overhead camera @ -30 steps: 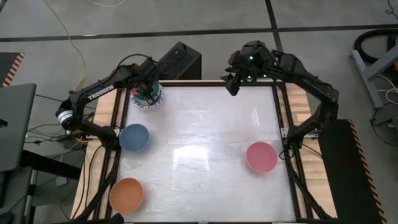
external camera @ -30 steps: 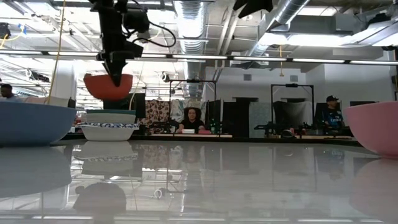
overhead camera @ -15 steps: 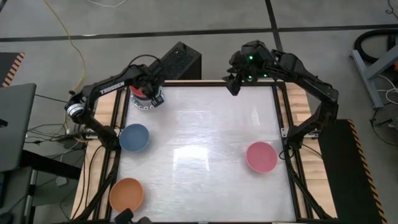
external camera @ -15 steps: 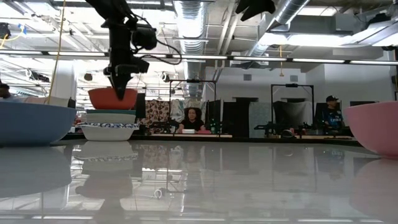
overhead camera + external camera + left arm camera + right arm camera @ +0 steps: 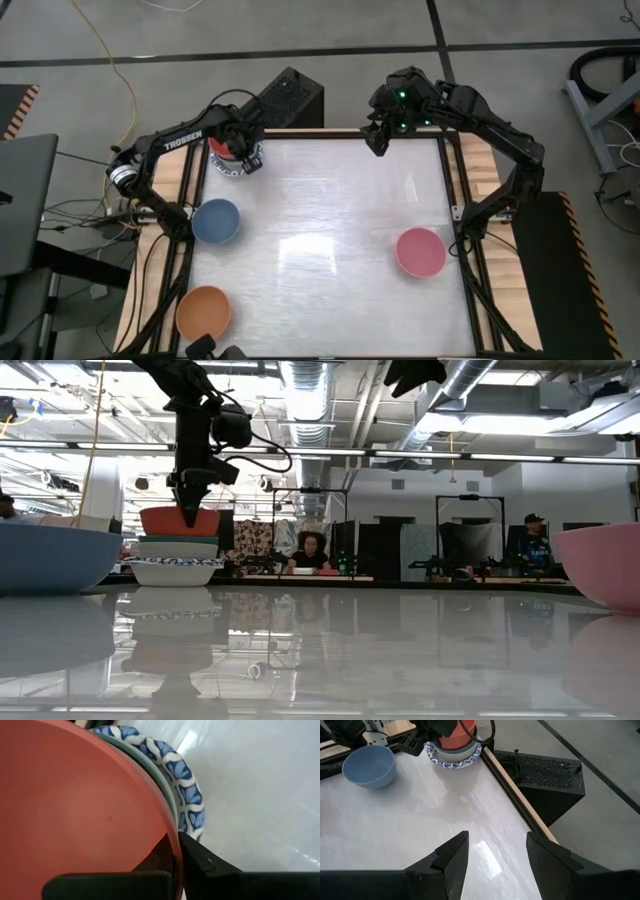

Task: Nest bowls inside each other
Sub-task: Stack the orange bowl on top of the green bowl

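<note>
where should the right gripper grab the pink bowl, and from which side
Pinch the rim of the pink bowl, one finger inside and one outside, coming straight down from above. It sits upright and open on the table with nothing around it, so the thin rim is the only narrow edge. The left gripper pinches the red bowl the same way.

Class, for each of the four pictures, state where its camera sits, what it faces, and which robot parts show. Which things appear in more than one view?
High view: overhead, straight down; both arms, table.
Low view: table height, facing the room; left claw on the red bowl.
Left wrist view: on the left arm; its fingers pinch the red bowl's rim.
Right wrist view: on the right arm; right claw open above the table.
Shared: the bowl stack, in all views.
</note>
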`<act>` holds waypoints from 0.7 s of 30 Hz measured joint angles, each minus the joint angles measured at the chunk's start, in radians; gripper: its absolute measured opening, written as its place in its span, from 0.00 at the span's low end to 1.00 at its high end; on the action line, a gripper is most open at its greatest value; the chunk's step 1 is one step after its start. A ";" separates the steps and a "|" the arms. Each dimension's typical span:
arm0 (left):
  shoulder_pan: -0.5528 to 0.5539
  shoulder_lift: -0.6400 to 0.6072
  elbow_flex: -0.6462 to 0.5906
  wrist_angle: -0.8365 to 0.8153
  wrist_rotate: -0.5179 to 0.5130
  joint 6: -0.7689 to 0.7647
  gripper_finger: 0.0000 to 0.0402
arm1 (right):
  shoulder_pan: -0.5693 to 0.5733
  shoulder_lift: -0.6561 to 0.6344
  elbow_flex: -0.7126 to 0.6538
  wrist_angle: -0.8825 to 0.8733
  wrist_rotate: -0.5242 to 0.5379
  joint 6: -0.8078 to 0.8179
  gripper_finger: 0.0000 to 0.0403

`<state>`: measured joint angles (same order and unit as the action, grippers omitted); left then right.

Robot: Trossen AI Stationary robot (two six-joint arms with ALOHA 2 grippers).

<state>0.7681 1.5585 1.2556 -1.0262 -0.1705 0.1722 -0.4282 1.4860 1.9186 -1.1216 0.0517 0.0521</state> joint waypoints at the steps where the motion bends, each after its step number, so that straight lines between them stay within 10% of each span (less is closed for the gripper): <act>1: 0.000 0.000 0.000 -0.003 0.001 0.000 0.00 | 0.000 0.000 0.000 -0.001 0.000 0.000 0.54; 11: 0.000 0.000 0.000 -0.017 0.009 0.014 0.03 | 0.003 0.000 0.001 -0.006 0.000 0.007 0.54; 21: -0.003 0.000 0.000 -0.074 0.002 0.041 0.30 | 0.017 0.000 0.001 -0.040 0.000 0.007 0.54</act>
<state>0.7650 1.5581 1.2560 -1.1004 -0.1688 0.2134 -0.4110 1.4860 1.9194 -1.1615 0.0513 0.0588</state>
